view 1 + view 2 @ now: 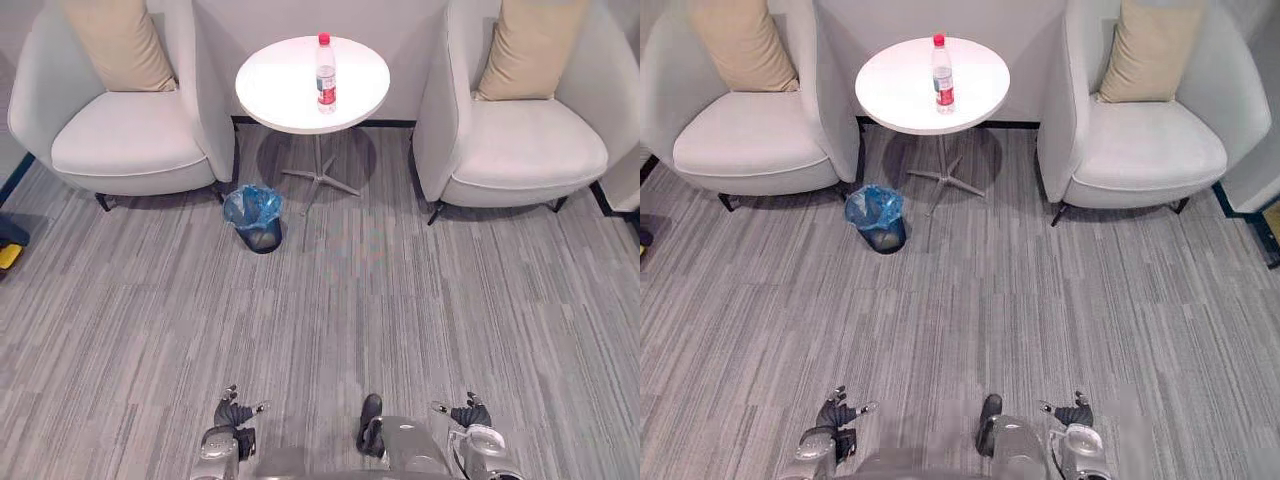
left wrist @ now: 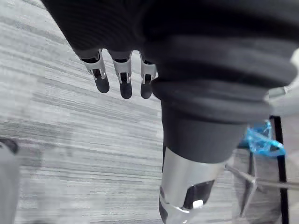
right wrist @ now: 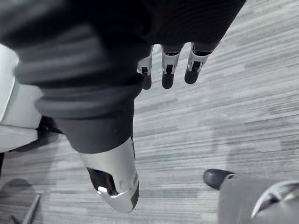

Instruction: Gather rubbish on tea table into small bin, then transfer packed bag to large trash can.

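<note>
The bottle [image 1: 326,74] stands upright on the round white table [image 1: 275,85], a clear one with a red cap and red label, a little right of the top's middle. Nothing else lies on the table.

The bin [image 1: 256,218] sits on the floor [image 1: 400,290] below and to the left of the table, near its foot, lined with a blue bag [image 1: 250,203] whose rim folds over the edge. It is just beside the left chair [image 1: 125,140]. The right chair [image 1: 530,145] stands on the table's other side. Each chair has a tan cushion [image 1: 120,45] against its back.

The left hand [image 1: 232,412] and right hand [image 1: 468,413] hang low above the floor, well apart from the table. In the wrist views, both hands' fingers [image 2: 125,86] [image 3: 167,77] are straight and hold nothing.
</note>
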### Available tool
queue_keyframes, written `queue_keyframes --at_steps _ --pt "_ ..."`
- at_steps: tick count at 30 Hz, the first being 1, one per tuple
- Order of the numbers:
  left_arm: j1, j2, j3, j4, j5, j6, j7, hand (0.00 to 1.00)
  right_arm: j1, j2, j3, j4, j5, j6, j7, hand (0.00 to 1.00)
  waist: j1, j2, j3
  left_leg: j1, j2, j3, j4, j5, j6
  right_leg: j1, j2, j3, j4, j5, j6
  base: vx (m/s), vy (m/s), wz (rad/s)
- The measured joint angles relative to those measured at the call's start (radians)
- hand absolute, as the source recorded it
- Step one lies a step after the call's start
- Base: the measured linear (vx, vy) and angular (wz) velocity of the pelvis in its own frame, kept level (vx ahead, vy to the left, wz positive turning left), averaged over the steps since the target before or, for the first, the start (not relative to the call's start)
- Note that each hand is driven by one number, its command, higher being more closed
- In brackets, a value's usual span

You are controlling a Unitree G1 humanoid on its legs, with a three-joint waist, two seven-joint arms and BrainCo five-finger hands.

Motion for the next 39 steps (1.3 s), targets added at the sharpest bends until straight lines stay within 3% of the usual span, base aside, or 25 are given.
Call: queue_keyframes --at_steps 2,4,6,7,8,9,10,11,13,14,15,16,17,19,21,24,26,27,28,31,33,34,35,36,39 --pt "-0.007 -0.002 -0.001 -0.005 0.0 0.0 0.0 0.0 0.0 0.001 -0.013 -0.012 0.03 -0.004 -0.003 0.0 0.017 -0.006 -0.005 -0.073 -0.004 0.039 -0.052 -0.014 0.018 0.043 -0.001 0.009 -0.046 0.002 0.007 0.31 -0.053 -0.11" --pt "-0.016 -0.003 -0.002 -0.005 0.0 0.0 0.001 0.0 -0.012 0.006 -0.045 -0.011 0.051 -0.004 -0.006 0.0 0.022 -0.011 -0.001 -0.121 -0.044 0.067 -0.244 -0.017 0.022 0.087 -0.012 0.013 -0.086 0.005 0.011 0.39 0.081 -0.07" --pt "-0.016 -0.005 -0.007 -0.005 0.0 0.0 0.001 0.0 -0.02 0.006 -0.062 -0.011 0.063 -0.005 -0.008 0.0 0.025 -0.018 0.001 -0.115 -0.122 0.078 -0.549 0.018 0.015 0.115 -0.044 0.025 -0.106 -0.004 0.03 0.35 0.168 -0.12" --pt "-0.015 -0.005 -0.016 -0.005 0.0 0.0 0.001 0.0 -0.021 0.002 -0.071 -0.011 0.063 -0.007 -0.009 0.0 0.03 -0.012 0.0 -0.103 -0.149 0.076 -0.683 0.095 0.025 0.125 -0.053 0.036 -0.106 -0.023 0.062 0.36 0.227 -0.24" --pt "-0.008 -0.01 -0.035 -0.005 0.0 0.0 0.001 0.0 -0.012 -0.017 -0.069 -0.01 0.063 -0.01 -0.011 0.0 0.041 0.026 -0.012 -0.086 -0.15 0.066 -0.815 0.25 0.042 0.14 -0.033 0.055 -0.104 -0.049 0.102 0.38 0.241 -0.33" --pt "-0.006 -0.009 -0.035 -0.003 -0.001 0.0 0.001 0.0 -0.013 -0.018 -0.068 0.0 0.064 -0.01 -0.012 0.0 0.048 0.029 -0.009 -0.072 -0.15 0.063 -0.814 0.297 0.106 0.153 -0.033 0.071 -0.103 -0.061 0.12 0.37 0.205 -0.18" --pt "-0.008 0.005 -0.035 -0.013 -0.001 0.0 0.002 0.0 -0.018 -0.007 -0.053 0.01 0.066 -0.01 -0.012 0.0 0.048 -0.009 -0.018 -0.064 -0.187 0.076 -0.812 0.267 0.101 0.158 -0.068 0.092 -0.106 -0.069 0.124 0.35 0.185 0.01" --pt "-0.014 0.016 -0.035 -0.027 -0.001 -0.002 0.0 0.0 -0.024 -0.01 -0.045 0.011 0.065 -0.011 -0.012 0.0 0.049 -0.038 -0.017 -0.084 -0.221 0.085 -0.754 0.202 0.122 0.161 -0.108 0.118 -0.088 -0.102 0.157 0.39 0.197 0.1" --pt "-0.005 0.014 -0.035 -0.027 -0.001 -0.001 0.001 0.0 -0.039 -0.015 -0.045 0.013 0.062 -0.012 -0.012 0.0 0.053 -0.04 -0.017 -0.084 -0.227 0.108 -0.702 0.145 0.129 0.141 -0.136 0.137 -0.012 -0.127 0.166 0.27 0.158 -0.23" --pt "0.005 0.012 -0.042 -0.017 -0.001 0.001 0.0 0.0 -0.051 -0.014 -0.044 0.015 0.06 -0.013 -0.01 0.0 0.049 -0.032 -0.018 -0.053 -0.23 0.127 -0.694 0.111 0.134 0.079 -0.161 0.178 0.155 -0.135 0.181 0.22 0.157 -0.42" --pt "0.016 0.017 -0.051 -0.017 -0.001 0.002 0.001 0.0 -0.048 -0.011 -0.037 0.016 0.06 -0.014 -0.006 0.0 0.044 -0.032 -0.019 -0.02 -0.237 0.135 -0.708 0.097 0.14 0.021 -0.183 0.199 0.302 -0.12 0.212 0.36 0.207 -0.25" --pt "0.02 0.036 -0.085 -0.017 -0.001 0.002 0.0 0.0 -0.038 -0.01 -0.025 0.018 0.059 -0.012 -0.003 0.0 0.042 -0.037 -0.02 0.024 -0.255 0.134 -0.732 0.083 0.147 -0.051 -0.216 0.207 0.479 -0.064 0.28 0.45 0.198 0.11" --pt "0.017 0.056 -0.113 -0.017 -0.001 0.005 0.0 0.0 -0.017 -0.01 -0.016 0.025 0.051 -0.009 -0.001 0.0 0.04 -0.042 -0.02 0.075 -0.269 0.125 -0.757 0.067 0.156 -0.11 -0.241 0.197 0.634 -0.035 0.263 0.41 0.125 0.19" --pt "0.014 0.062 -0.112 -0.017 -0.001 0.009 0.0 0.0 -0.018 -0.01 -0.016 0.038 0.04 -0.009 0.0 0.0 0.037 -0.041 -0.019 0.111 -0.269 0.115 -0.767 0.053 0.162 -0.155 -0.247 0.175 0.699 -0.075 0.22 0.3 0.024 0.2" --pt "0.012 0.066 -0.109 -0.017 -0.001 0.01 0.0 0.0 -0.021 -0.011 -0.004 0.047 0.037 -0.009 0.001 0.0 0.009 -0.04 -0.019 0.168 -0.263 0.095 -0.791 0.046 0.165 -0.203 -0.243 0.098 0.675 -0.126 0.179 0.37 -0.047 0.33" --pt "0.004 0.064 -0.101 -0.017 -0.002 0.01 0.0 0.0 -0.041 -0.013 0.002 0.048 0.03 -0.009 0.006 0.0 -0.01 -0.027 -0.012 0.229 -0.227 0.083 -0.806 0.031 0.141 -0.279 -0.194 0.049 0.474 -0.144 0.164 0.32 -0.127 0.13" --pt "-0.006 0.062 -0.102 -0.007 -0.003 0.01 -0.001 0.0 -0.051 -0.018 0.002 0.048 0.03 -0.009 0.013 0.0 -0.014 -0.016 -0.004 0.265 -0.195 0.073 -0.83 0.019 0.118 -0.307 -0.153 0.059 0.27 -0.092 0.149 0.33 -0.19 0.16" --pt "-0.011 0.067 -0.1 0.002 -0.002 0.008 -0.001 0.0 -0.05 -0.017 0.003 0.048 0.03 -0.009 0.016 0.0 -0.012 -0.033 -0.006 0.288 -0.194 0.065 -0.838 0.002 0.088 -0.301 -0.143 0.096 0.108 0.019 0.158 0.36 -0.246 0.25" --pt "-0.02 0.06 -0.099 0.025 -0.002 0.009 -0.001 0.0 -0.047 -0.031 0.002 0.058 0.029 -0.009 0.016 0.0 -0.015 -0.026 0.006 0.309 -0.183 0.04 -0.835 -0.025 0.049 -0.275 -0.125 0.095 0.101 0.121 0.108 0.36 -0.25 0.19" --pt "-0.02 0.05 -0.099 0.043 -0.002 0.009 -0.002 0.0 -0.051 -0.051 -0.015 0.055 0.029 -0.01 0.015 0.0 -0.017 0.0 0.0 0.328 -0.126 -0.008 -0.84 -0.035 0.032 -0.29 -0.087 0.063 0.203 -0.013 0.087 0.39 -0.318 0.19" --pt "-0.031 0.04 -0.09 0.044 0.0 0.009 -0.002 0.0 -0.034 -0.046 -0.041 0.054 0.029 -0.01 0.016 0.0 -0.014 0.004 0.0 0.277 -0.092 -0.055 -0.679 -0.037 0.019 -0.239 -0.069 0.022 0.191 -0.048 0.07 0.36 -0.281 0.55" --pt "-0.034 0.024 -0.065 0.038 -0.001 0.01 -0.002 0.0 -0.014 -0.036 -0.041 0.048 0.03 -0.01 0.015 0.0 -0.013 0.005 0.004 0.18 -0.066 -0.081 -0.455 -0.015 -0.021 -0.181 -0.055 -0.004 0.161 -0.064 0.064 0.25 -0.181 0.47" --pt "-0.032 0.017 -0.059 0.029 -0.002 0.01 -0.002 0.0 -0.005 -0.028 -0.04 0.042 0.032 -0.01 0.014 0.0 -0.009 0.005 0.004 0.139 -0.047 -0.086 -0.347 -0.01 -0.034 -0.151 -0.049 -0.013 0.15 -0.07 0.057 0.32 -0.181 0.38" --pt "-0.009 0.011 -0.062 0.007 -0.002 0.011 -0.003 0.0 0.0 -0.025 -0.037 0.034 0.038 -0.01 0.014 0.0 -0.007 0.004 0.004 0.076 -0.016 -0.058 -0.186 -0.016 -0.032 -0.097 -0.035 -0.024 0.129 -0.076 0.038 0.25 -0.108 0.09" --pt "0.002 0.0 -0.064 -0.001 -0.003 0.015 -0.003 0.0 -0.002 -0.01 -0.039 0.001 0.056 -0.015 0.013 0.0 0.002 0.003 0.004 -0.009 -0.004 0.032 -0.152 -0.037 0.003 -0.014 -0.024 -0.028 0.061 -0.062 0.025 0.31 -0.056 -0.03"
